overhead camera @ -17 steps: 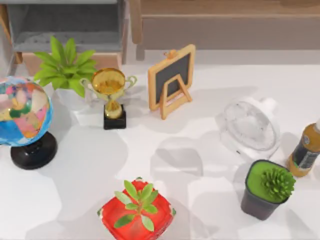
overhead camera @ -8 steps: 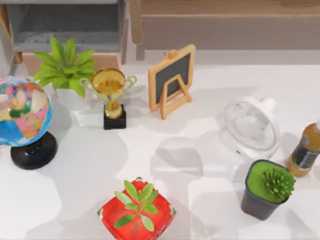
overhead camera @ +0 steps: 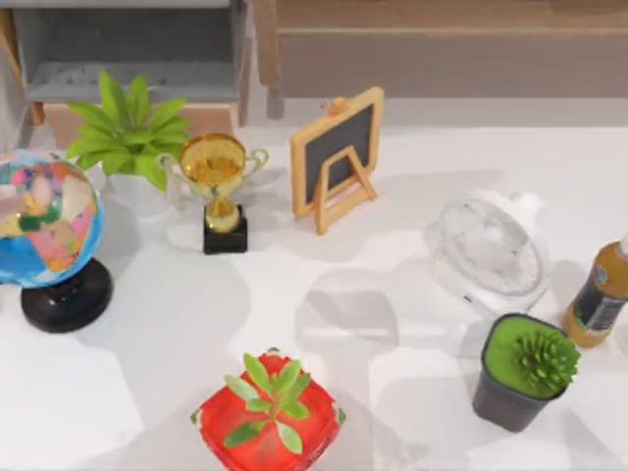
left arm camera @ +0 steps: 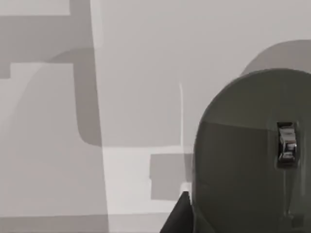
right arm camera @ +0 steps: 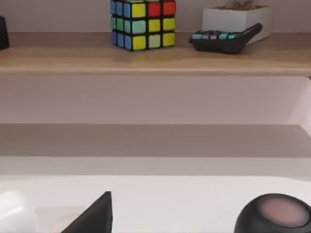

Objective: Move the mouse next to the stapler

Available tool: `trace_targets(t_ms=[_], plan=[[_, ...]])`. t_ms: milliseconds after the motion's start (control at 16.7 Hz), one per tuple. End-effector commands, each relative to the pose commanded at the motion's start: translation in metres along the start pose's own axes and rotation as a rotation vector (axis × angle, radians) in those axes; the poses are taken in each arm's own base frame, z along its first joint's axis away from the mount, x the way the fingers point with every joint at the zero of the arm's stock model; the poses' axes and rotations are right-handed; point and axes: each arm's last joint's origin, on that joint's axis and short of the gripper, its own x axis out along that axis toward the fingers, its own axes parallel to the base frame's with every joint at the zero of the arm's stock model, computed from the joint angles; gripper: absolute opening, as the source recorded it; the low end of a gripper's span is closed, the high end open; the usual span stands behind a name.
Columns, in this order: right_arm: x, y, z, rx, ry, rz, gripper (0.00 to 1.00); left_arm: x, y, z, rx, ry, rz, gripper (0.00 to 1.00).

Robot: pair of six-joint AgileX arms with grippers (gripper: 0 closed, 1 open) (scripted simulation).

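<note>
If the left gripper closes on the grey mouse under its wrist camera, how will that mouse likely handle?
The mouse looks like a rigid, smooth domed shell, so fingers may slip on its curved sides. It lies flat on the table, so it probably slides rather than rolls or tips. It is likely light.

This looks like a rendered office or study. A white bench carries desk ornaments: a globe, a gold trophy, a small chalkboard easel, a white desk fan and potted plants, among them a leafy one and a succulent in a dark pot. Behind the bench runs a wooden shelf holding a colour cube and a calculator. A grey mouse lies on the bench.
</note>
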Motion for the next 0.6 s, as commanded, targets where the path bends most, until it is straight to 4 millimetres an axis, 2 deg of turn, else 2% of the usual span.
trace_targets(t_ms=[180, 360, 600], plan=[[0.000, 0.000, 0.000, 0.000, 0.000, 0.000, 1.00, -0.032, -0.001, -0.008, 0.035, -0.042, 0.006, 0.00], [0.000, 0.000, 0.000, 0.000, 0.000, 0.000, 1.00, -0.076, -0.004, -0.020, 0.087, -0.133, 0.040, 0.00], [0.000, 0.000, 0.000, 0.000, 0.000, 0.000, 1.00, -0.129, -0.008, -0.045, 0.150, -0.245, 0.094, 0.00]])
